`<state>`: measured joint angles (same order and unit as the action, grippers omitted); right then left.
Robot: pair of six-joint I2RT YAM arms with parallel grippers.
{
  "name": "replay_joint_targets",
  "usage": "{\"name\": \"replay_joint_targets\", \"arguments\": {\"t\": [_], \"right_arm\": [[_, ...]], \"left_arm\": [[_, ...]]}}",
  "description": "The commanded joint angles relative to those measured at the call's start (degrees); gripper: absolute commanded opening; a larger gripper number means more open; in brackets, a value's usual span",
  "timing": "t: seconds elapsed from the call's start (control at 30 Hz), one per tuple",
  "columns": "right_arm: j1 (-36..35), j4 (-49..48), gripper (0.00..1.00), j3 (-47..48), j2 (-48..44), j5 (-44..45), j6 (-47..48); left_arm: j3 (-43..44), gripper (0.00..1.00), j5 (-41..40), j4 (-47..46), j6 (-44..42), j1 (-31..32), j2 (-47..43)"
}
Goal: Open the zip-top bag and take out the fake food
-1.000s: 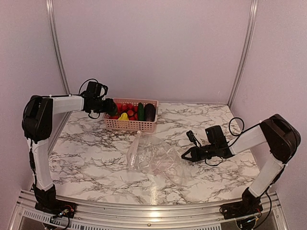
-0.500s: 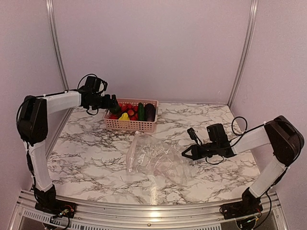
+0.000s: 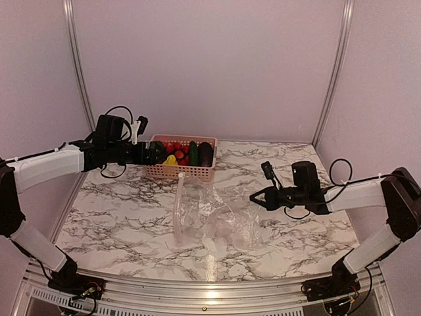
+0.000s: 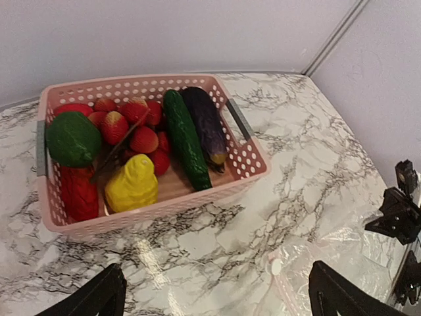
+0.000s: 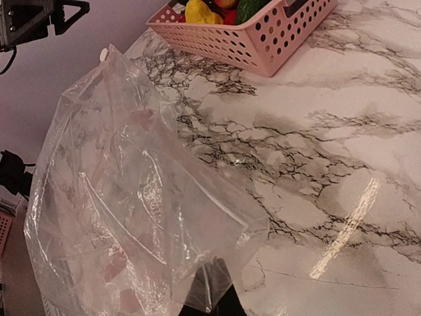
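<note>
The clear zip-top bag (image 3: 212, 214) lies crumpled on the marble table (image 3: 118, 217), its zip strip at the left; it also fills the right wrist view, bag (image 5: 131, 197). My right gripper (image 3: 254, 197) is shut on the bag's right edge, with the plastic pinched at the gripper (image 5: 214, 301). The fake food (image 3: 182, 153) sits in the pink basket (image 3: 177, 172): cucumber (image 4: 185, 139), eggplant (image 4: 205, 122), lemon (image 4: 133, 184) and red pieces (image 4: 131, 128). My left gripper (image 3: 158, 153) hangs open by the basket's left end; the gripper (image 4: 217, 303) holds nothing.
The basket (image 4: 158, 209) stands at the back of the table against the pale wall. The bag's zip corner with a white slider (image 4: 276, 266) lies just in front of it. Metal frame posts (image 3: 332, 72) rise at the back corners.
My left gripper opened wide and rose. My right gripper rose with the bag's edge, pulling the bag along.
</note>
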<state>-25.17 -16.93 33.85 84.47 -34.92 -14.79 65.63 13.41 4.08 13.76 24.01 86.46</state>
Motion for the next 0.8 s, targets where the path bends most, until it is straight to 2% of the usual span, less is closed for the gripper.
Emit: {"name": "replay_joint_targets", "arguments": {"t": [0.0, 0.1, 0.33, 0.5, 0.53, 0.57, 0.63, 0.73, 0.77], "right_arm": [[0.5, -3.5, 0.00, -0.8, -2.3, -2.5, 1.2], [0.5, -4.6, 0.00, -1.1, -2.6, -3.7, 1.1], [0.5, -5.8, 0.00, -1.8, -3.6, -5.3, 0.9], [0.5, -6.0, 0.00, -1.9, -4.0, -5.6, 0.9], [0.5, -5.9, 0.00, -1.9, -4.0, -5.5, 0.9], [0.5, -5.6, 0.00, -1.8, -4.0, -5.0, 1.1], [0.5, -4.0, 0.00, -1.5, -4.1, -3.1, 1.8], [1.7, 0.7, 0.00, -0.7, -4.6, 2.2, 3.2], [2.9, 1.5, 0.00, -0.8, -4.9, 3.9, 3.0]], "left_arm": [[-10.8, 0.99, 11.1, -9.7, 2.1, 2.4, -3.8], [-16.5, 0.99, 15.8, -17.3, 5.2, 3.6, -3.9], [-20.9, 0.99, 17.3, -27.7, 9.3, 7.0, 1.8], [-20.4, 0.88, 19.7, -36.1, 13.7, 9.6, 7.9], [-20.2, 0.81, 20.0, -37.0, 14.4, 9.9, 9.0], [-20.0, 0.71, 20.1, -37.4, 15.1, 10.0, 10.2], [-20.3, 0.43, 19.8, -38.0, 16.0, 9.8, 10.9], [-21.5, 0.10, 18.2, -37.2, 16.2, 9.2, 10.2], [-21.9, 0.02, 17.4, -36.6, 16.1, 8.9, 10.1]]}}
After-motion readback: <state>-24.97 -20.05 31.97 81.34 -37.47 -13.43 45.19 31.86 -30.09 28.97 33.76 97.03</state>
